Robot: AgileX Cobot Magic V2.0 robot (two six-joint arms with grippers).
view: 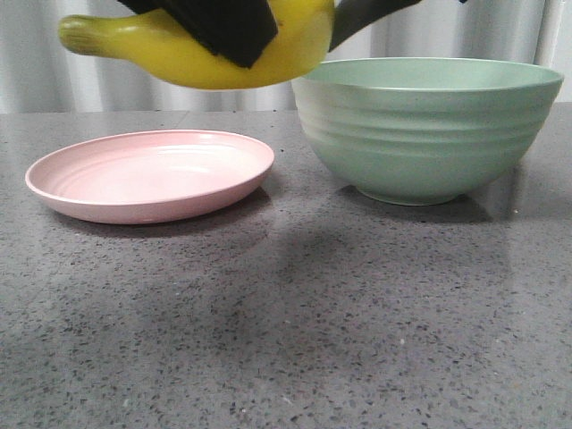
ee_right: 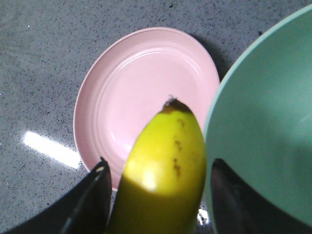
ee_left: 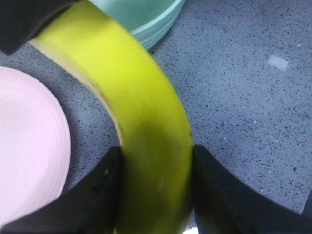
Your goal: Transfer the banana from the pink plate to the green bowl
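The yellow banana (view: pixel 179 58) hangs in the air above the gap between the pink plate (view: pixel 152 174) and the green bowl (view: pixel 420 134). My left gripper (ee_left: pixel 156 151) is shut on the banana (ee_left: pixel 141 97), both fingers pressed to its sides. My right gripper (ee_right: pixel 160 163) straddles the banana's speckled end (ee_right: pixel 165 151), with a narrow gap showing on the bowl side. The plate (ee_right: pixel 146 87) is empty. What shows of the bowl's inside (ee_right: pixel 263 122) is empty. In the front view black gripper parts cover the banana's middle.
The plate and bowl stand side by side on a grey speckled tabletop (view: pixel 286 340), the plate on the left and the bowl on the right. A pale curtain (view: pixel 27 71) hangs behind the table.
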